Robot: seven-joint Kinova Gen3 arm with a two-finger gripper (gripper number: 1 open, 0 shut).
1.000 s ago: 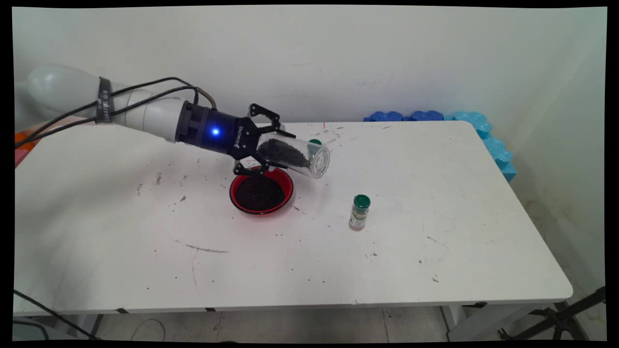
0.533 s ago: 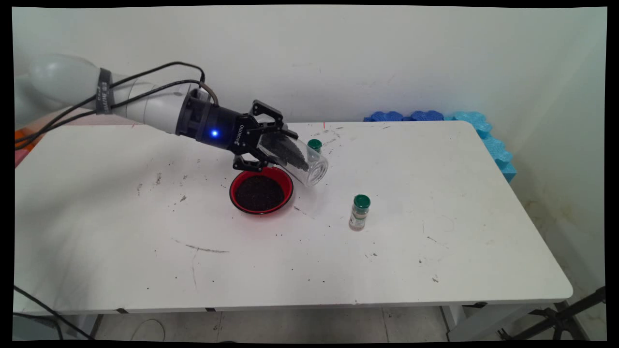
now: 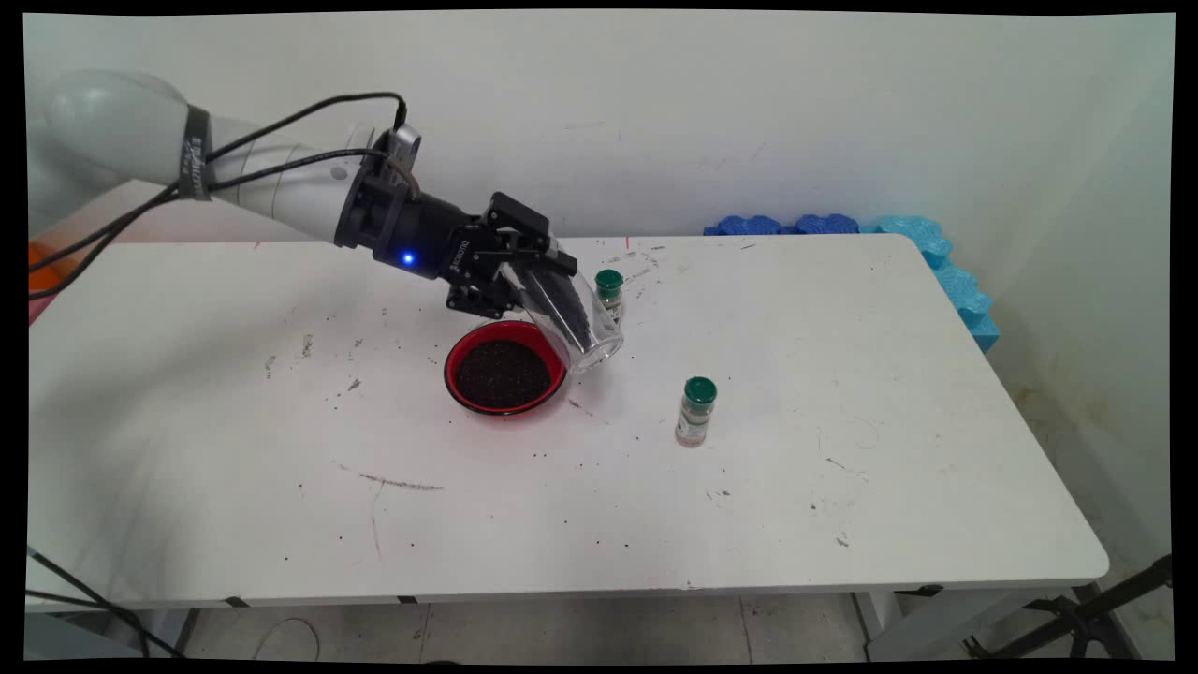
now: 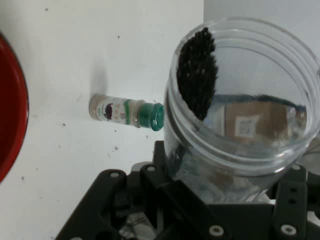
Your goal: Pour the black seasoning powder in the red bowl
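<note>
Your clear jar hangs in the pincer, gripped near its open end, with its closed base pointing down and to the picture's right in the main view. It sits well above the surface, over the right rim of the red bowl. The jar's long axis runs at an angle to the wrist, sloping from upper left to lower right, so the closed base is lowest and the mouth is up by the pincer.

Dark granules cling along one side of the jar's inner wall in the hand view, short of the lip. The bowl already carries a dark fill of the same look.

You can see the pincer clamped on the jar's body; both fingers press its sides, with the black linkage directly behind it.

Just beyond the jar's closed end stands a small green-capped bottle, near the jar but apart from it as far as you can tell. In the hand view it shows beside the jar's wall, its cap toward the jar. A second green-capped bottle stands upright well off to the right and nearer you, clear of the bowl.

Specks and smudges are scattered over the surface around the bowl. Blue foam pieces line the far right corner.
</note>
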